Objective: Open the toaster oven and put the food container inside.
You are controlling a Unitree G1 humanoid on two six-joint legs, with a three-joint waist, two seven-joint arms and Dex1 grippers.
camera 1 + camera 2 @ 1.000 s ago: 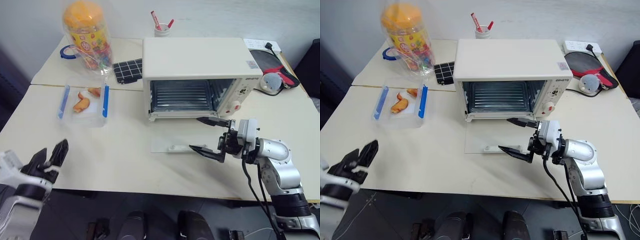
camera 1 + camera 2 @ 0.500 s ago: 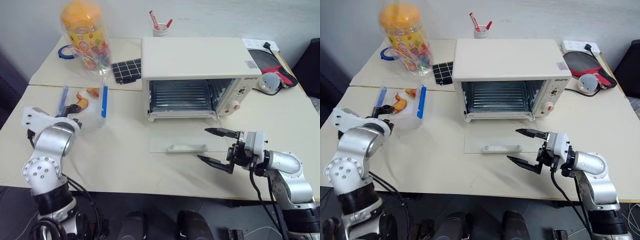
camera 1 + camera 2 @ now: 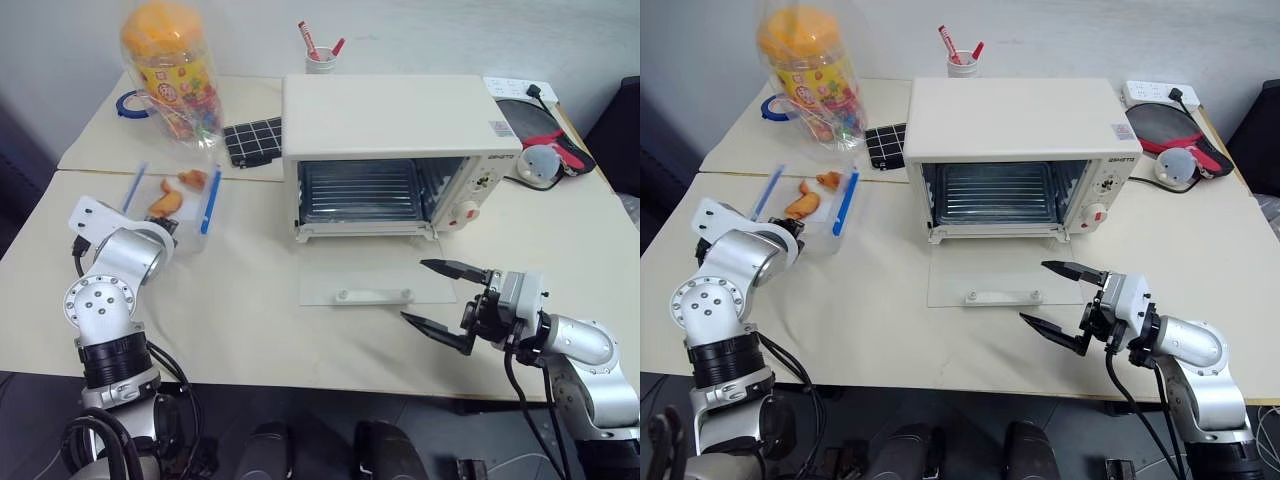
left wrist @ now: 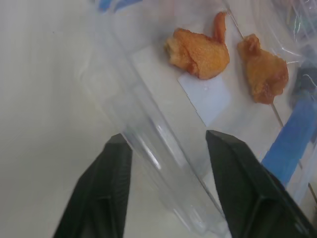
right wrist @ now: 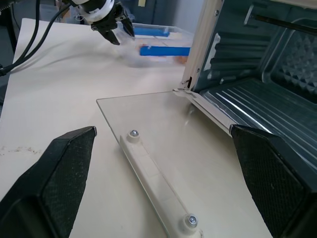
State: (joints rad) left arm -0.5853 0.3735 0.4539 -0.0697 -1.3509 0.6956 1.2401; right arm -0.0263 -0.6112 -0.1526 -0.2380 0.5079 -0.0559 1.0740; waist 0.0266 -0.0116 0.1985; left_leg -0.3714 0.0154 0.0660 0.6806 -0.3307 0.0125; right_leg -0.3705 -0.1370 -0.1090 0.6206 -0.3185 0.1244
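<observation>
The cream-white toaster oven (image 3: 390, 115) stands at mid-table, its glass door (image 3: 370, 278) folded flat onto the table and its wire rack bare. To its left lies the clear food container (image 3: 185, 205) with blue side clips and orange-brown pieces (image 4: 198, 52) inside. My left gripper (image 4: 168, 141) is open astride the container's near wall, one finger outside and one inside. My right gripper (image 3: 415, 290) hovers open just right of the door's front edge, with nothing between its fingers.
A tall clear jar (image 3: 172, 75) with an orange lid stands behind the container, beside a blue tape ring (image 3: 130, 103) and a black grid pad (image 3: 255, 140). A pen cup (image 3: 320, 55) sits behind the oven. A black-and-red paddle (image 3: 540, 125) lies at the far right.
My left arm rose from below the table's front edge to the container, and its fingers narrowed around the near wall. The container shifted slightly away. My right gripper drew back from the door.
</observation>
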